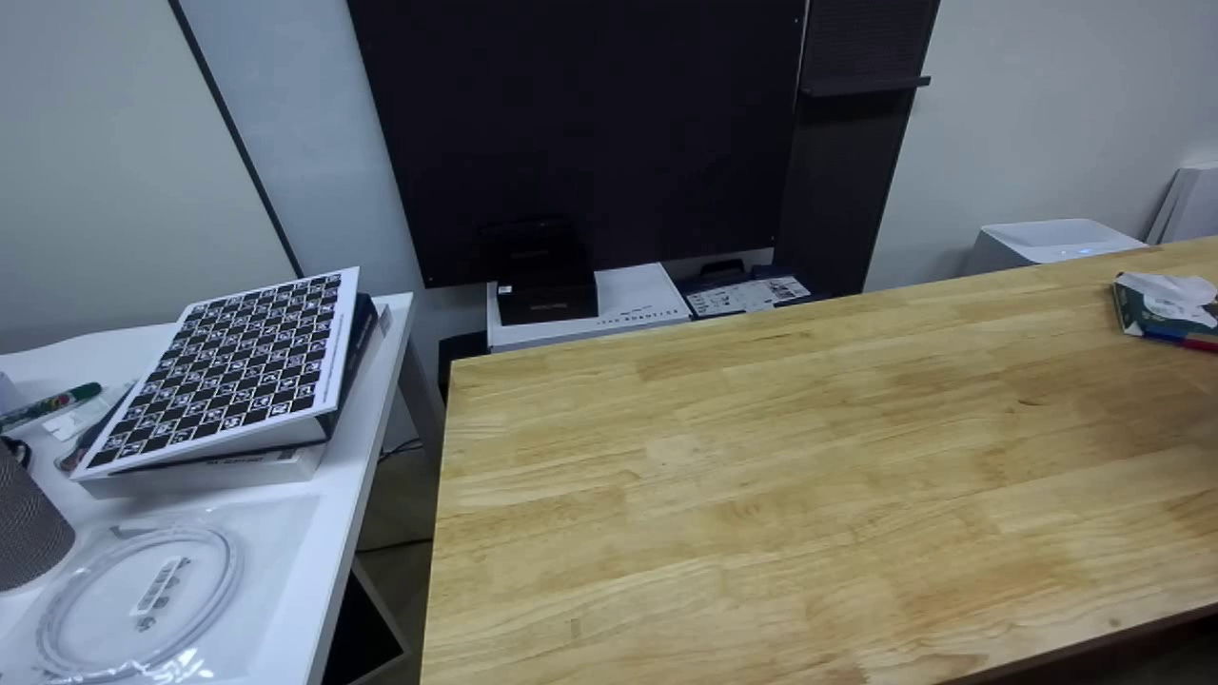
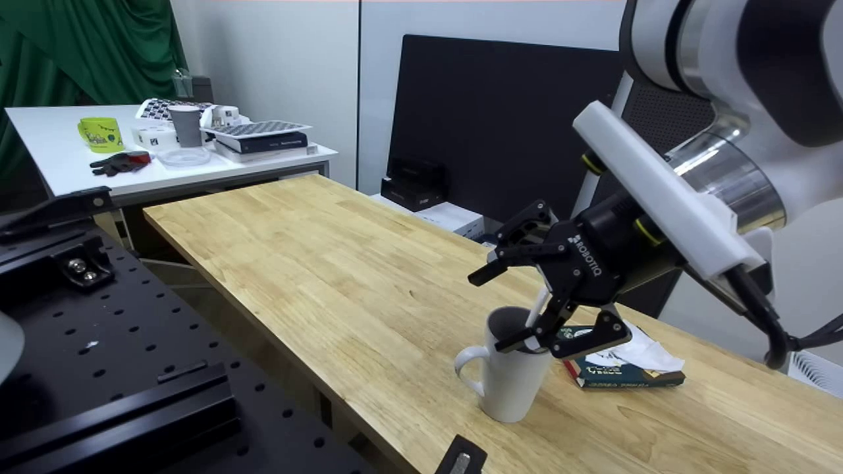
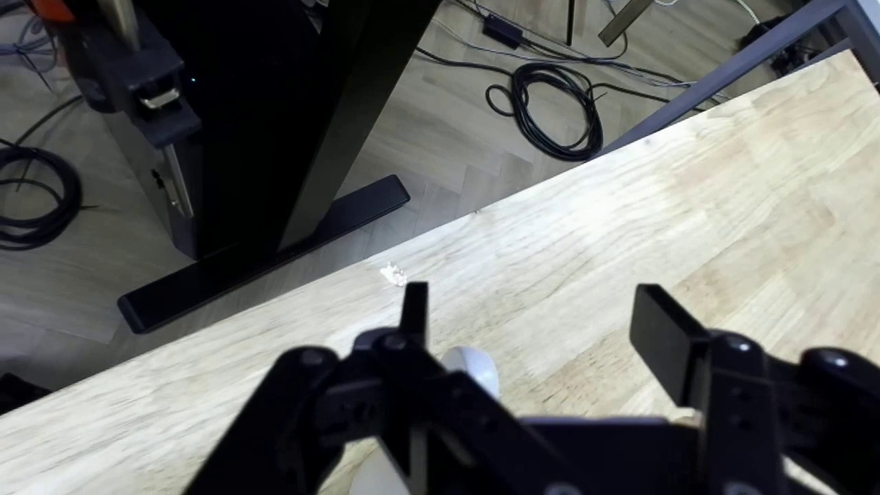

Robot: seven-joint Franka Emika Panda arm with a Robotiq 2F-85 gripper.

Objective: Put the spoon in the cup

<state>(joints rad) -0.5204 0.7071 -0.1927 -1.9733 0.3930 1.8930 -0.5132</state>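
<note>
The cup is a tall white mug (image 2: 517,388), upright on the wooden table in an exterior view, its handle to the left. A pale, slim piece that looks like the spoon (image 2: 538,305) slants up from the cup's mouth, partly hidden behind my gripper. My gripper (image 2: 486,314) is open, its lower finger across the cup's mouth. In the wrist view the gripper (image 3: 527,287) has wide-apart fingers with nothing between the tips. A pale rounded part shows beside the left finger; I cannot tell whether it is spoon or cup. Cup, spoon and gripper are out of another exterior view.
A dark green box (image 2: 632,380) with white tissue lies right behind the cup; the box also shows in an exterior view (image 1: 1134,309). The wooden table (image 2: 316,263) has its edge near the cup. A black perforated plate (image 2: 164,329) stands alongside.
</note>
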